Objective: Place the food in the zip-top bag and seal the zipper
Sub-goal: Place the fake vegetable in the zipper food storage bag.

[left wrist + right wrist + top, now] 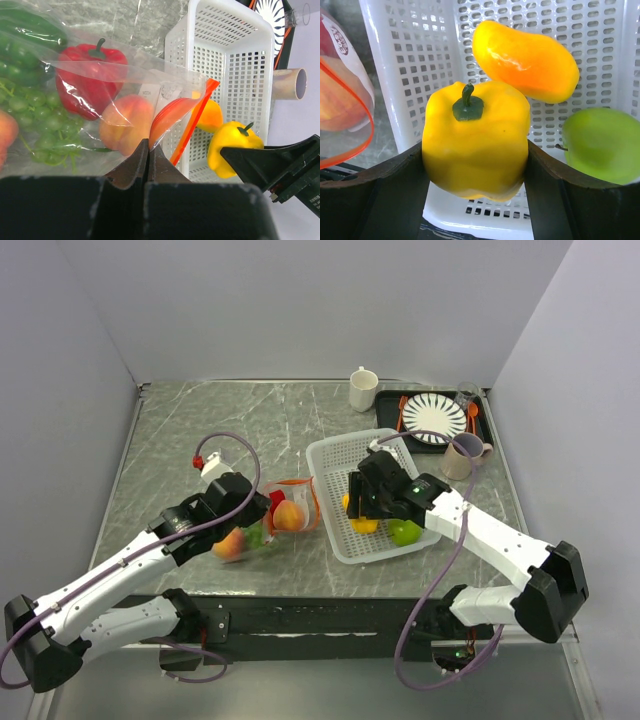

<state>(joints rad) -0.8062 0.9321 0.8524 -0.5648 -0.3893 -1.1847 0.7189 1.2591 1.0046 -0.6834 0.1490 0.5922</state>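
Observation:
The clear zip-top bag (262,523) lies left of the white basket (330,455), its mouth with the orange-red zipper (192,127) held open toward the basket. Inside it are a peach (125,124), a red pepper (87,75) and green grapes (45,125). My left gripper (148,146) is shut on the bag's mouth edge. My right gripper (476,165) is shut on the yellow pepper (476,140) and holds it above the basket. A mango and a green apple (602,145) lie in the basket.
A white mug (362,389) stands at the back. A black tray (484,426) with a striped plate (434,417) and a beige cup (461,455) sit at the back right. Walls close in left and right.

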